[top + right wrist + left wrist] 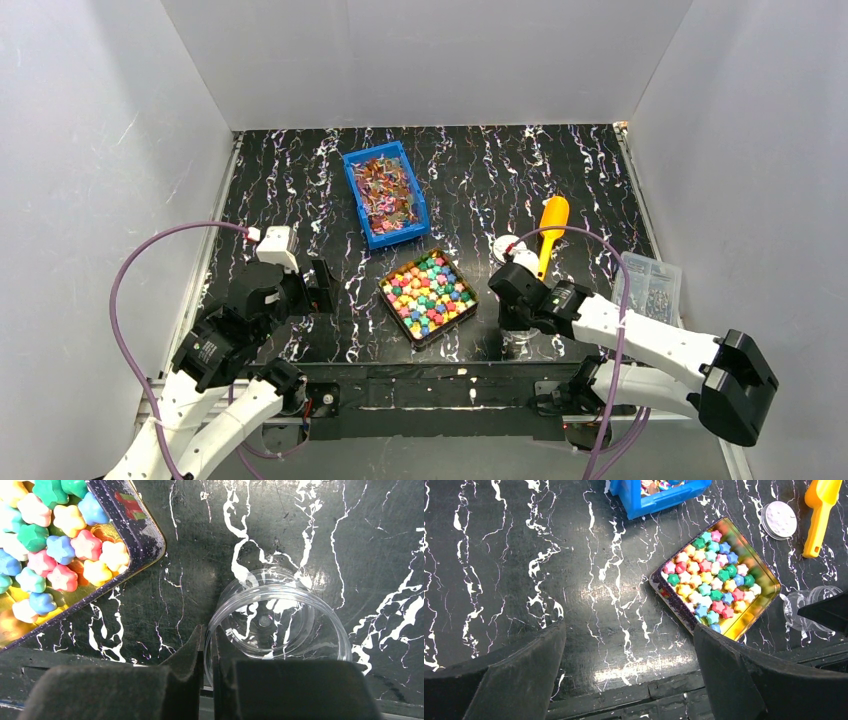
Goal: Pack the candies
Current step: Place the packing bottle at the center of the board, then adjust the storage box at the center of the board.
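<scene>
the right gripper pinched the rim of the clear jar near the desk's front edge. the left gripper was spread wide, holding nothing. the star candies sat in the tin mid-desk. next, i think: get candies into the jar.

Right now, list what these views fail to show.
Right wrist view: near wall of the clear jar, behind the right fingers.
Left wrist view: most of the blue bin, cut off by the top edge.
Top view: contents of the clear box, too small.
</scene>
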`<action>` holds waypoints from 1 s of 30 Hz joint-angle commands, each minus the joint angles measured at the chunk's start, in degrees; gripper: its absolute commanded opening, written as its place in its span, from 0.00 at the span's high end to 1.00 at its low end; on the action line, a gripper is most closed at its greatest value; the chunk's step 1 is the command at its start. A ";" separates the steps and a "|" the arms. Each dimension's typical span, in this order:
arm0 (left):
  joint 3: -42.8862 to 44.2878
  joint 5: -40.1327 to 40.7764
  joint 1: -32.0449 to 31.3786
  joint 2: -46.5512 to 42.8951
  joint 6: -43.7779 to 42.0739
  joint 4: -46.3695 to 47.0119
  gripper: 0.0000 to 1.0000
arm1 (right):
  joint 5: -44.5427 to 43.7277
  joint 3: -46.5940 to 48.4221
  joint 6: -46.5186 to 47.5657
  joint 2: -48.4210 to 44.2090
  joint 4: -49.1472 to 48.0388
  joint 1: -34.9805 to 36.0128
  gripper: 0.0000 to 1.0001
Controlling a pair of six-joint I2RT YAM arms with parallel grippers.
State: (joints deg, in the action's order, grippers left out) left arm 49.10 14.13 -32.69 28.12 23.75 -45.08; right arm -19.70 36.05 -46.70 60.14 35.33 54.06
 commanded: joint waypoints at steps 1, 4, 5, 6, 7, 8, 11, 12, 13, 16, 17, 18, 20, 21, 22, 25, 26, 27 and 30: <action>-0.72 -0.20 0.43 -0.17 0.42 -0.98 0.01 | -2.01 -0.65 -1.72 -1.85 -1.49 0.51 0.85; -0.82 0.00 0.43 -0.49 0.43 -0.97 0.01 | -2.32 0.39 -1.72 -2.34 -0.26 0.84 0.73; -0.80 0.02 0.43 -0.45 0.43 -0.99 0.01 | -2.73 0.94 -1.57 -2.51 0.35 0.99 0.71; -0.84 0.02 0.43 -0.48 0.47 -0.98 0.01 | -3.16 1.61 -1.48 -2.83 1.02 1.07 0.70; -0.85 0.00 0.43 -0.48 0.43 -0.99 0.01 | -3.56 2.34 -1.25 -3.02 1.71 1.12 0.70; -0.87 0.02 0.43 -0.48 0.47 -0.98 0.01 | -3.92 3.14 -1.05 -3.28 2.43 1.13 0.68; -0.85 0.11 0.43 -0.62 0.42 -0.99 0.00 | -4.80 6.18 -0.06 -3.17 4.61 1.22 0.65; -0.85 0.11 0.43 -0.61 0.42 -0.98 0.01 | -5.09 7.24 0.35 -3.04 5.16 1.20 0.65; -0.85 0.18 0.41 -0.65 0.47 -0.97 0.01 | -5.35 8.18 0.79 -2.87 5.57 1.22 0.64; -0.85 0.28 0.43 -0.52 0.33 -1.02 0.01 | -6.22 11.16 2.38 -1.77 5.93 1.22 0.61; -0.85 0.28 0.43 -0.44 0.36 -0.98 0.01 | -6.44 12.06 2.99 -1.31 5.98 1.22 0.60; -0.85 0.28 0.43 -0.37 0.34 -0.98 0.01 | -6.62 12.98 3.61 -0.52 5.79 1.22 0.59; -0.85 0.36 0.43 -0.35 0.40 -0.97 0.01 | -6.56 14.92 5.12 1.35 4.92 1.22 0.57; -0.85 0.37 0.41 -0.41 0.34 -0.97 0.01 | -6.43 15.71 6.25 2.60 4.14 1.22 0.55; -0.85 0.44 0.43 -0.35 0.33 -0.97 0.01 | -6.45 16.76 7.07 4.28 3.53 1.21 0.54; -0.85 0.85 0.43 -0.15 0.28 -1.07 0.01 | -6.79 20.09 11.86 11.79 -1.74 1.22 0.51; -0.85 0.81 0.42 0.15 0.34 -1.06 0.01 | -7.05 21.58 13.59 15.74 -3.33 1.07 0.51; -0.85 0.72 0.43 0.49 0.32 -1.07 0.01 | -6.51 22.85 14.26 18.65 -4.18 0.88 0.51; -0.76 0.72 0.42 0.83 0.25 -1.07 0.01 | -1.62 23.92 16.20 24.34 -10.22 -1.23 0.51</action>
State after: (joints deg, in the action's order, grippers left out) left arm 48.60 14.13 -32.67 28.29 24.08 -45.08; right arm -24.47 56.90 -33.28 81.14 31.40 54.48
